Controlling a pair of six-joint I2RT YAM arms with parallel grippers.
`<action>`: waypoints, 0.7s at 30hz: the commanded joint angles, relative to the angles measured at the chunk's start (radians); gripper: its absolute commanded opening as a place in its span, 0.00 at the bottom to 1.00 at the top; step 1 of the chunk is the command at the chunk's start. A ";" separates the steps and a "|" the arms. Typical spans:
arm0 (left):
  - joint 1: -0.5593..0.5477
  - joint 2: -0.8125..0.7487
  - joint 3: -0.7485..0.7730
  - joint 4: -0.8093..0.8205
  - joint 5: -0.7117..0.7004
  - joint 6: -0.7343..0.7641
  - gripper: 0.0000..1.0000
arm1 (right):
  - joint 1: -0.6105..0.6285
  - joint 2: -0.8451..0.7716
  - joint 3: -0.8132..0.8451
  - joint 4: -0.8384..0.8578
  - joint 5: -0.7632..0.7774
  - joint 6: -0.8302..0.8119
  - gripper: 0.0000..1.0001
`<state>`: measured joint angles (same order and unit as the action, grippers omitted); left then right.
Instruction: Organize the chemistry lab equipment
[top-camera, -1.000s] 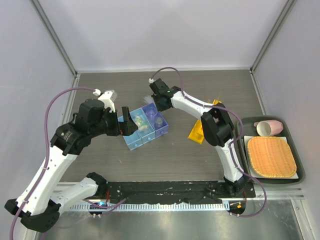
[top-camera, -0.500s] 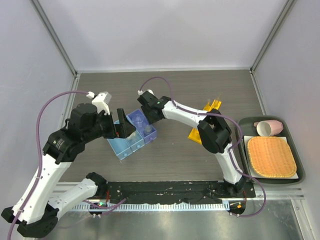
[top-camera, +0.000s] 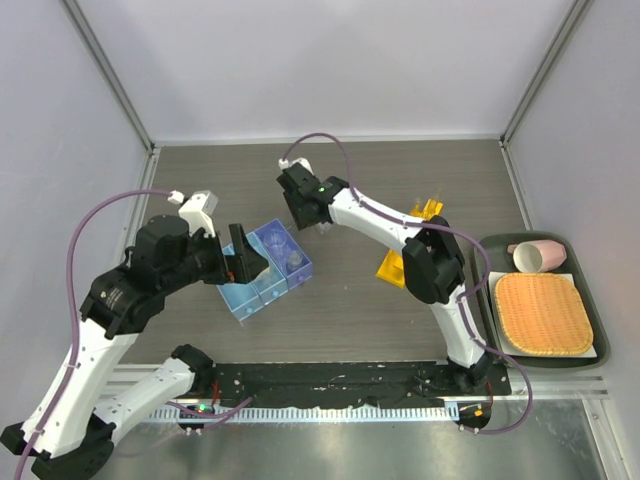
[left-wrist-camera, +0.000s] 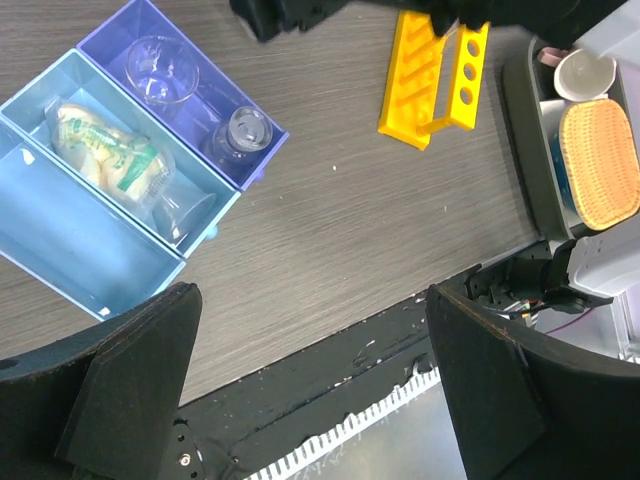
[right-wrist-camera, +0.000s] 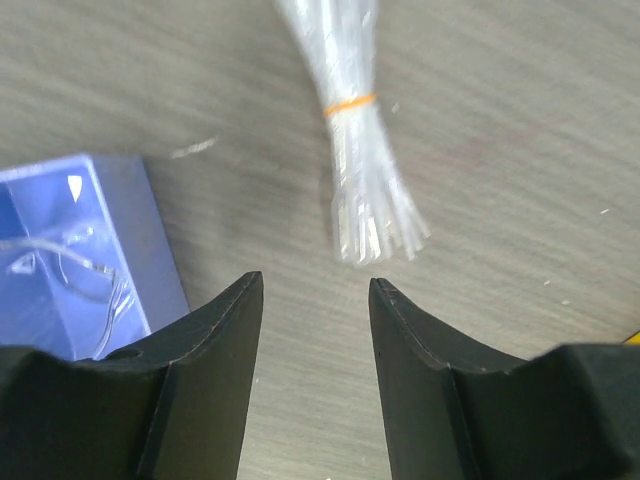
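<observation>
bare tabletop (left-wrist-camera: 340, 230) between blue bins (left-wrist-camera: 70, 255) and yellow rack (left-wrist-camera: 435, 75), tube bundle (right-wrist-camera: 358, 140) just ahead of right tool (right-wrist-camera: 315, 285)

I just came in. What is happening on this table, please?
A robot is sorting lab items. The right hand hangs open above a banded bundle of clear tubes lying on the table. The left hand, wide open, holds nothing near the blue box, which holds a packet and glassware. The yellow rack lies apart.
</observation>
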<state>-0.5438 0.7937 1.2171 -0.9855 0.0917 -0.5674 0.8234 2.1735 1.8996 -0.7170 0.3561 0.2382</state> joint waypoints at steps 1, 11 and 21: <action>-0.001 0.001 -0.008 0.005 0.019 0.017 1.00 | -0.061 0.034 0.104 -0.009 0.006 -0.022 0.54; 0.001 0.025 0.002 0.007 0.010 0.031 1.00 | -0.128 0.152 0.200 -0.022 -0.077 -0.030 0.56; 0.001 0.050 0.001 0.019 0.009 0.037 1.00 | -0.138 0.203 0.198 -0.018 -0.131 -0.019 0.57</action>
<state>-0.5438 0.8444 1.2057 -0.9871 0.0910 -0.5472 0.6827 2.3783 2.0724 -0.7403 0.2539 0.2180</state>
